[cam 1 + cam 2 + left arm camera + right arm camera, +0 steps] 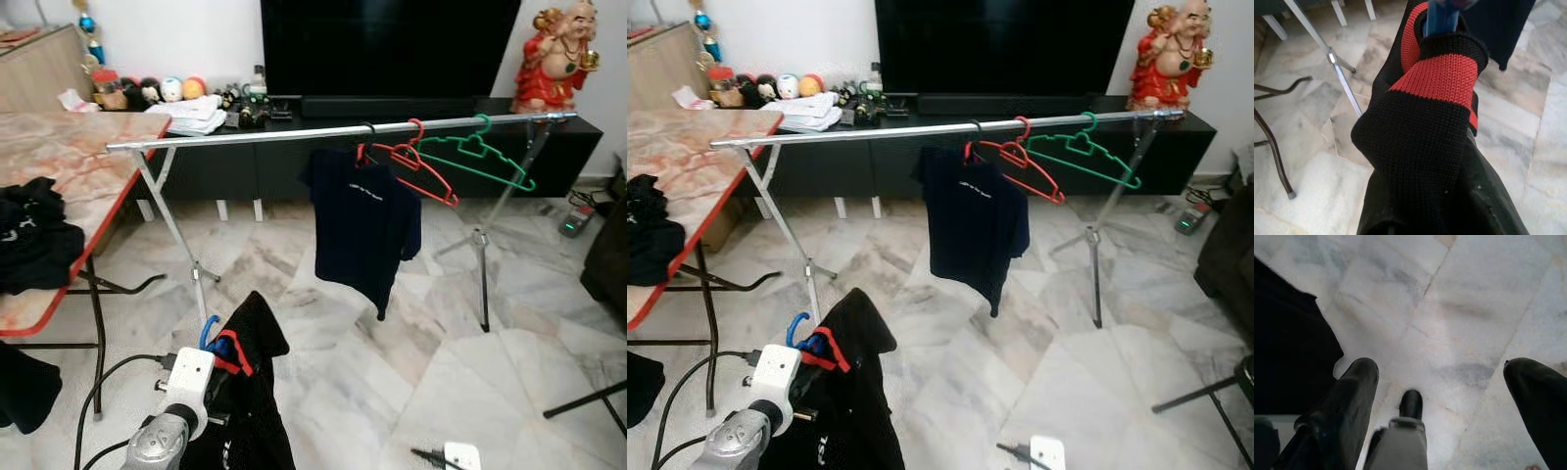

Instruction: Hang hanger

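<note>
My left gripper [214, 360] is low at the front left, shut on a blue hanger [208, 331] that carries a black garment [253, 392] with a red collar [1437, 78]. The cloth covers most of its fingers. The silver rail [294, 134] crosses the scene ahead, above and beyond the held hanger. On it hang a dark navy T-shirt [362, 225], a bare red hanger [423, 172] and a bare green hanger [482, 157]. My right gripper [1442, 382] hangs over the marble floor, open with nothing between its fingers.
A marble-topped table [69, 162] with a red edge stands at the left, with black clothes [34, 240] heaped on it. The rack's legs [181, 240] splay onto the floor. Behind are a black TV console [245, 162] and a red statue [556, 54]. A cable [108, 377] trails by the table leg.
</note>
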You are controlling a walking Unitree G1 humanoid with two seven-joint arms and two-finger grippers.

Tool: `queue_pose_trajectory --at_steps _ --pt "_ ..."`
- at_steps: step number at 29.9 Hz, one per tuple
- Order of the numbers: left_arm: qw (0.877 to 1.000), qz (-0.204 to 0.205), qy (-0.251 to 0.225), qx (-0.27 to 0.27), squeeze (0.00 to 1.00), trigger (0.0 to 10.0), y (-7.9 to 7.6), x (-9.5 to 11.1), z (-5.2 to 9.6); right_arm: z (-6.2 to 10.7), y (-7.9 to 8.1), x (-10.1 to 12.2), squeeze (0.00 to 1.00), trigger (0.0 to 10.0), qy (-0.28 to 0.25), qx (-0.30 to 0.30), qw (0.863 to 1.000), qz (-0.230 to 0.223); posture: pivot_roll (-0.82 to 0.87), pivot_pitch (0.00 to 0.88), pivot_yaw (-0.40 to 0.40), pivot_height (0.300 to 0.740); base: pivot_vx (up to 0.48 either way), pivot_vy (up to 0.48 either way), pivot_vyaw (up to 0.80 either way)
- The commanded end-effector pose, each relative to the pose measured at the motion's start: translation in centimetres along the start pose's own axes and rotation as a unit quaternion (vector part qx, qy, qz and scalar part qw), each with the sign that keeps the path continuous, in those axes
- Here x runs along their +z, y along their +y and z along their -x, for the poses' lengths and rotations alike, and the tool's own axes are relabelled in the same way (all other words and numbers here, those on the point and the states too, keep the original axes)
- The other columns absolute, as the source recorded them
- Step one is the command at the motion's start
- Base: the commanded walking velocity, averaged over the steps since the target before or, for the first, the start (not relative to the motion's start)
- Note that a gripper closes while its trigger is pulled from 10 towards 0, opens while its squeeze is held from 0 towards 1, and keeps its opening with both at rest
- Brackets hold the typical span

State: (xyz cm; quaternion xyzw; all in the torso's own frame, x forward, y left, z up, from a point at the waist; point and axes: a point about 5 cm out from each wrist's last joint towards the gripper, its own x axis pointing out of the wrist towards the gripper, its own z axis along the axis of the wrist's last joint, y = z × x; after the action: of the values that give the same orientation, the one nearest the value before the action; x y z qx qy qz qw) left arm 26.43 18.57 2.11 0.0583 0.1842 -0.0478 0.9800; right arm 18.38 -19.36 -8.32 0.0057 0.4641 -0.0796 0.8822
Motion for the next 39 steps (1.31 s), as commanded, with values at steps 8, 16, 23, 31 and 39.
queue_pose_trajectory --at_steps 8,16,23,31,39 --pt "1.000 -0.003 -0.023 -0.014 0.00 10.0 -0.4 1.0 -0.1 0.3 -0.3 -1.8 0.00 10.0 0.026 -0.006 1.000 0.016 0.04 0.000 0.048 0.740 0.310 0.000 0.00" --pt "1.000 -0.004 -0.020 -0.011 0.00 10.0 0.0 0.9 0.1 0.4 0.3 -2.5 0.00 10.0 0.036 0.013 0.999 0.023 0.04 0.000 0.053 0.740 0.335 0.000 0.00" --pt "1.000 -0.003 -0.022 -0.005 0.00 10.0 0.3 1.1 0.0 0.5 0.4 -2.8 0.00 10.0 0.042 0.018 0.999 0.021 0.05 0.000 0.052 0.740 0.357 0.000 0.00" --pt "0.999 0.029 -0.032 0.016 0.00 10.0 1.1 1.7 -0.3 0.6 0.7 -3.4 0.00 10.0 0.052 0.034 0.998 0.033 0.04 0.000 0.047 0.740 0.369 0.000 0.00" --pt "0.998 0.047 -0.033 0.024 0.00 10.0 1.0 1.8 -0.4 0.6 0.9 -3.2 0.00 10.0 0.049 0.043 0.997 0.045 0.04 0.000 0.043 0.740 0.391 0.000 0.00"
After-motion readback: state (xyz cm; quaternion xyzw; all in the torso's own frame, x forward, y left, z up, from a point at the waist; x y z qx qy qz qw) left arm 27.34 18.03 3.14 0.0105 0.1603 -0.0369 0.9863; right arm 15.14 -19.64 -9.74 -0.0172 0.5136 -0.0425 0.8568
